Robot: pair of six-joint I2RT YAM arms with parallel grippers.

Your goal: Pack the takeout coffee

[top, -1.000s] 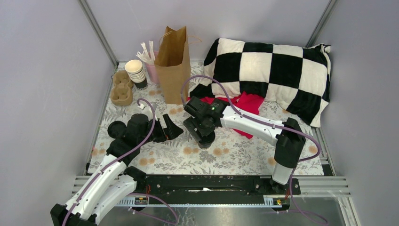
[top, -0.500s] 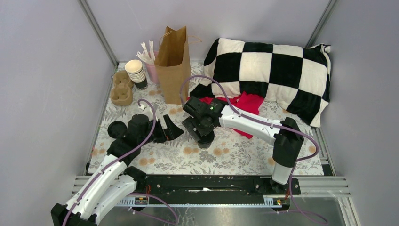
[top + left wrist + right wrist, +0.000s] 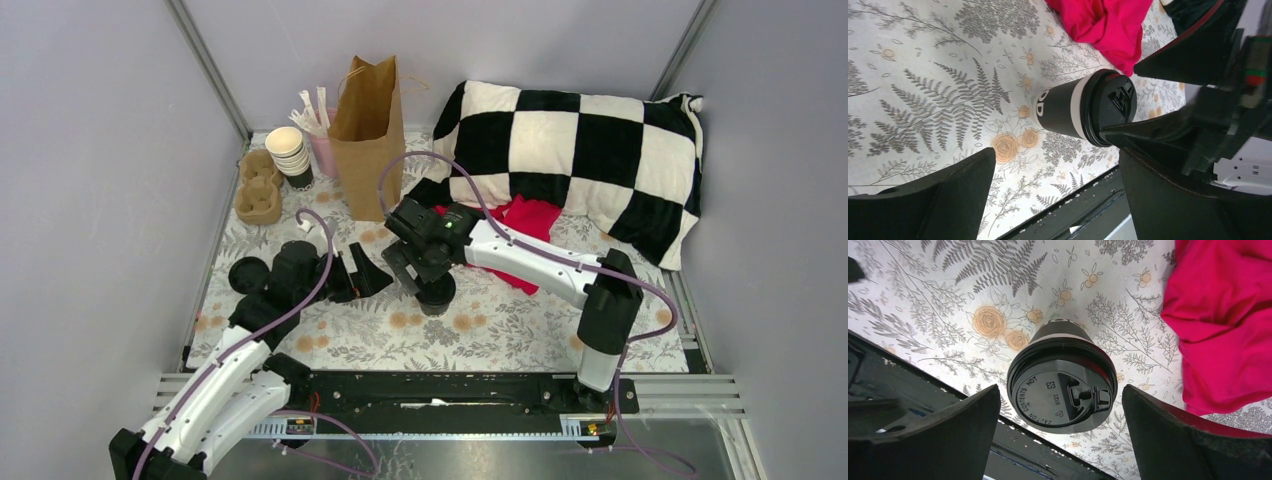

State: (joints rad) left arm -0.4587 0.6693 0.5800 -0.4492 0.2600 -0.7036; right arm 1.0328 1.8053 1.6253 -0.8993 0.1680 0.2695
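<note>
Takeout coffee [image 3: 438,299] stands upright at the middle of the top view on the flowered tablecloth [image 3: 500,325], partly hidden under the right gripper [image 3: 425,278], which hangs straight over it. The left gripper [image 3: 362,272] sits just left of the cup, pointing toward it, jaws spread and empty. The brown paper bag [image 3: 368,140] stands at upper centre-left, well apart from the cup. A red cloth [image 3: 530,220] lies to the cup's upper right.

In the left wrist view, the cup appears right of centre with its dark wall, pale band and black lid [image 3: 1110,107]. This arm's own fingers [image 3: 948,195] sit wide at the bottom corners with nothing between them. Black parts of the other arm crowd the lid from the right, and I cannot tell whether any of them touches it.

In the right wrist view, the lid fills the lower centre. One finger [image 3: 948,440] sits at lower left and the other at lower right, each with a narrow gap to the rim. The jaws are released and bracket the cup without gripping it.

The right gripper has just let go of the lid on the cup and is drawing away, and the bagging is not yet done. The next move likely calls for moving the right gripper off to the right as the left one comes up to the lid. After that comes a gentle close, then an upright lift and carry toward the bag's mouth at upper left.
</note>
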